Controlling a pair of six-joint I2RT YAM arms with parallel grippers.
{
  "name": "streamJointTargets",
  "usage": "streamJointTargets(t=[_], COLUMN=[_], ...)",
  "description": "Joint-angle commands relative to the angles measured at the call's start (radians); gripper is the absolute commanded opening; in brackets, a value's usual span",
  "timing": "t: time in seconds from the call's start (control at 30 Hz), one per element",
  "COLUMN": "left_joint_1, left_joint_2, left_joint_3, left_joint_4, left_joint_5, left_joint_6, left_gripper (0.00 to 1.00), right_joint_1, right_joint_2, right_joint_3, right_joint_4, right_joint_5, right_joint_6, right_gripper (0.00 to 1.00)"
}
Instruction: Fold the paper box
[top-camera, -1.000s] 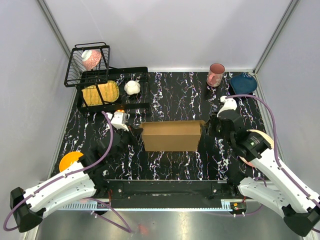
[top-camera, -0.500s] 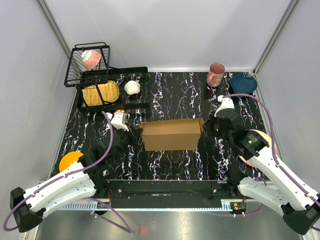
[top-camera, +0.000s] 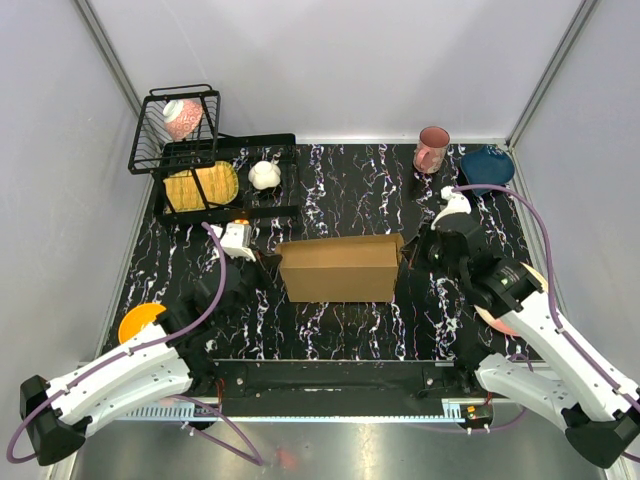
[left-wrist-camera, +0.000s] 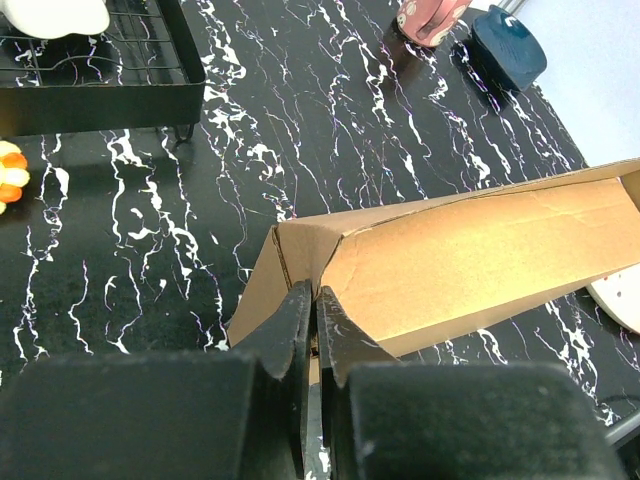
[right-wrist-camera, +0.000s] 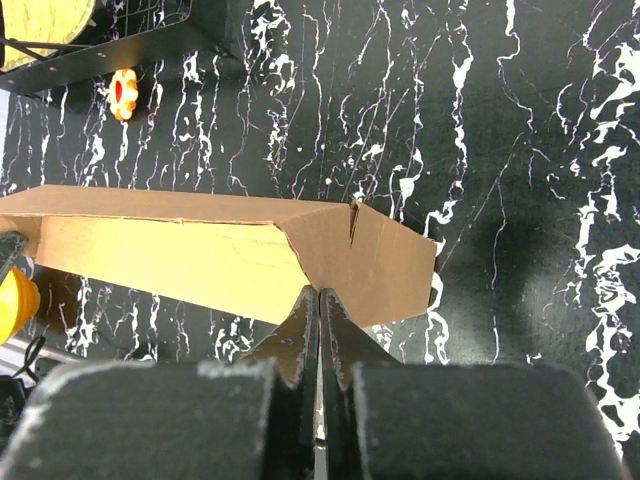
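The paper box (top-camera: 340, 268) is a brown cardboard piece held above the middle of the black marbled table, its long side facing the camera. My left gripper (top-camera: 268, 262) is at its left end. In the left wrist view the gripper (left-wrist-camera: 313, 300) is shut on the edge of the paper box (left-wrist-camera: 470, 250) at the corner fold. My right gripper (top-camera: 408, 253) is at the right end. In the right wrist view the gripper (right-wrist-camera: 320, 296) is shut on the lower edge of the paper box (right-wrist-camera: 180, 255), beside the end flap.
A black wire rack (top-camera: 215, 180) with a yellow item and a white object stands at the back left. A pink cup (top-camera: 431, 149) and a dark blue bowl (top-camera: 487, 166) stand at the back right. An orange plate (top-camera: 140, 322) lies near left.
The box has shifted a little to the left. My right gripper has moved left and slightly away with it. My left gripper has moved slightly left.
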Motion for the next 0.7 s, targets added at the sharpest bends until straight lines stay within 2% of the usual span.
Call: streamJointTargets(t=[0.0, 0.23, 0.67], left_joint_1=[0.002, -0.014, -0.051], left_joint_2=[0.028, 0.055, 0.106], left_joint_3=[0.012, 0.032, 0.052], left_joint_4=[-0.114, -0.133, -0.166], left_joint_5=[-0.018, -0.044, -0.115], left_joint_6=[0.034, 0.053, 0.073], left_gripper=[0.04, 0.04, 0.03], right_joint_1=[-0.003, -0.005, -0.005], right_joint_2=[0.01, 0.024, 0.042], right_joint_3=[0.057, 0.067, 0.136], right_joint_4=[0.038, 0.031, -0.025], right_joint_5=[-0.039, -0.072, -0.082], right_joint_6=[0.079, 0.142, 0.164], right_gripper=[0.0, 0.0, 0.0])
